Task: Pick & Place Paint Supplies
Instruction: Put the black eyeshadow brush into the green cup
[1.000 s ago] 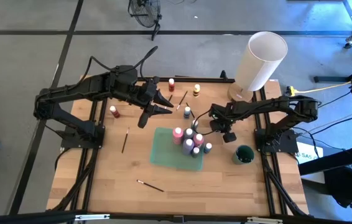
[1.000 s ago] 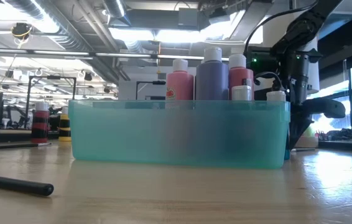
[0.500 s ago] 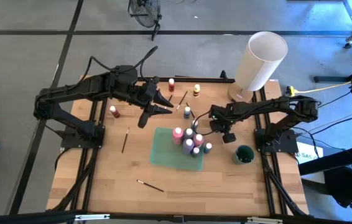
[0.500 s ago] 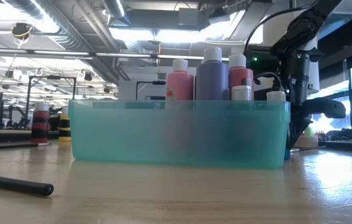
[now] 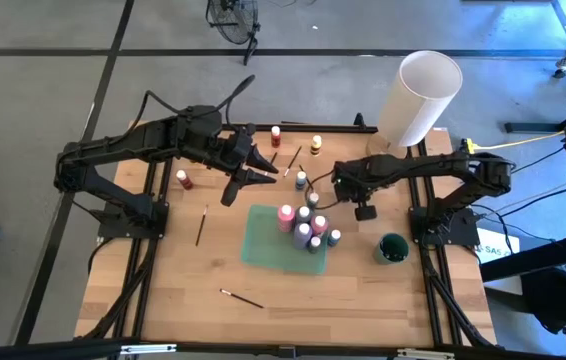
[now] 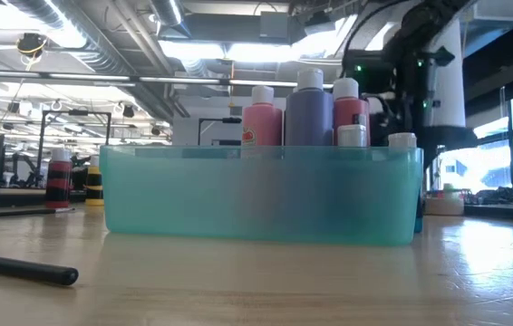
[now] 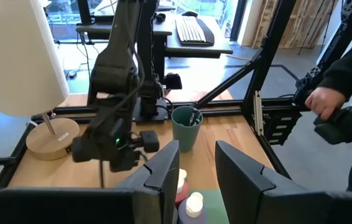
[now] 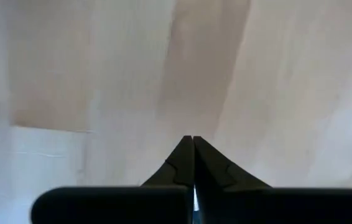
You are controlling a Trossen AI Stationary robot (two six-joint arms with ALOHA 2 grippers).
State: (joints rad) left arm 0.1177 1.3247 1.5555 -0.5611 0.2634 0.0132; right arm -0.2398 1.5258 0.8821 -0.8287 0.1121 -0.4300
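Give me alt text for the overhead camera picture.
Two dark robot arms reach over a wooden table toward a green tray holding several paint bottles. More bottles and thin brushes lie loose around it, with a green cup and white cylinder on the right.

left arm: reaches in from left, gripper [image 5: 268, 172] fingers parted, empty | right arm: stretched inward, gripper [image 8: 193, 148] fingers pressed together, empty

Wooden table [image 5: 163, 300], teal tray [image 5: 263, 245] near centre, green cup [image 5: 391, 248], loose brushes [image 5: 201, 225], scattered paint bottles [image 5: 185, 180]
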